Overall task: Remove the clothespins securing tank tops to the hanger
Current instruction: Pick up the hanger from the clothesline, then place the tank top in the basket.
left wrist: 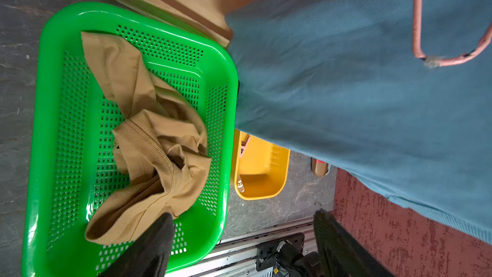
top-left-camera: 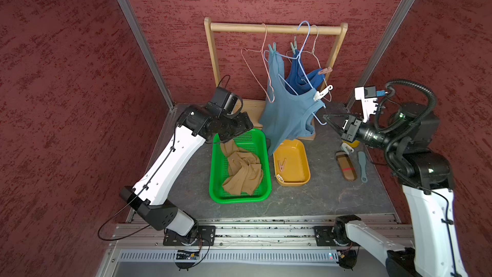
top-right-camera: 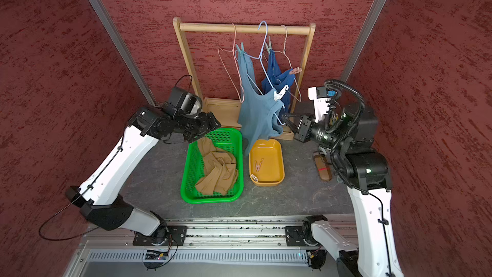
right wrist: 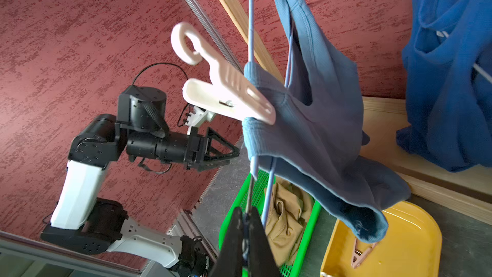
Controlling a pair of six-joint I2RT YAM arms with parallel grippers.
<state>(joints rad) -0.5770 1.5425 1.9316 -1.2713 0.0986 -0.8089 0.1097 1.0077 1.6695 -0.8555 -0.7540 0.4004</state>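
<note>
The right gripper (right wrist: 246,225) is pressed together on the lower corner of the blue hanger (right wrist: 250,22) lifted off the wooden rack (top-left-camera: 277,28), most likely to carry it away from the rail. The grey-blue top (top-left-camera: 287,113) hangs on that hanger. A white clothespin (right wrist: 229,94) holds its low strap well below the rack's rail, and a teal clothespin (top-left-camera: 272,47) holds the strap high up near the rail. Deeper in the rack, the royal blue top (top-left-camera: 300,75) is pinned to its own hanger, with a pink clothespin (top-left-camera: 325,70) showing. The left gripper (left wrist: 243,213) is spread with nothing between its fingers, over the green basket (top-left-camera: 213,177) in front of the rack's foot. The tan top (top-left-camera: 242,171) lies crumpled in that basket, already freed. Two loose clothespins (top-left-camera: 282,165) sit in the yellow tray (top-left-camera: 299,153), also in front of the rack. The white one looks next to go.
</note>
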